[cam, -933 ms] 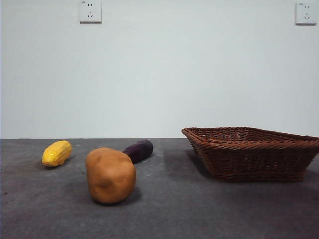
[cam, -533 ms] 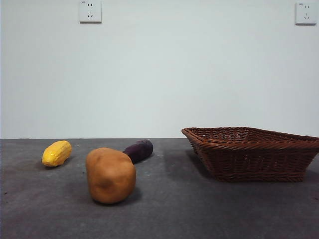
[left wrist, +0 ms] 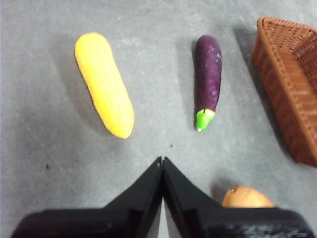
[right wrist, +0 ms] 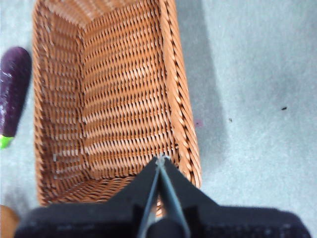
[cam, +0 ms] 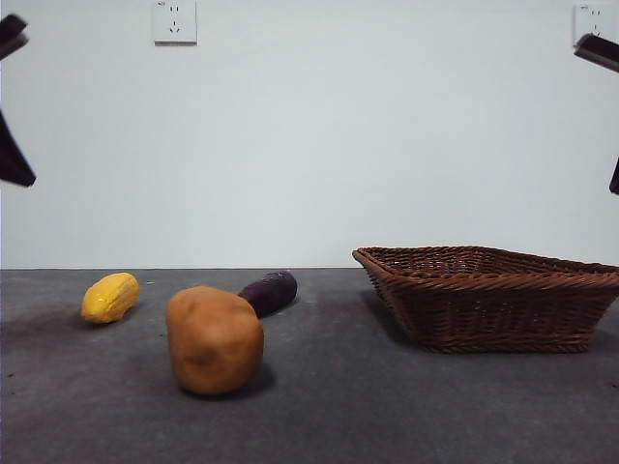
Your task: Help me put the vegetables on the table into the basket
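Note:
An orange-brown potato (cam: 214,339) lies on the dark grey table (cam: 319,416) at the front left. A yellow ridged vegetable (cam: 110,297) lies far left and a dark purple eggplant (cam: 270,291) lies behind the potato. The empty woven basket (cam: 488,296) stands at the right. My left gripper (left wrist: 162,160) is shut and empty, high above the table over the yellow vegetable (left wrist: 103,83), the eggplant (left wrist: 207,80) and the potato (left wrist: 246,197). My right gripper (right wrist: 161,158) is shut and empty, high above the basket (right wrist: 109,94). The eggplant (right wrist: 13,93) shows beside the basket.
A white wall with two sockets (cam: 175,21) stands behind the table. Black arm tips show at the top left (cam: 12,155) and top right (cam: 598,50) corners of the front view.
Black arm tips have come into the front view at both top corners. The vegetables and the basket have not moved.

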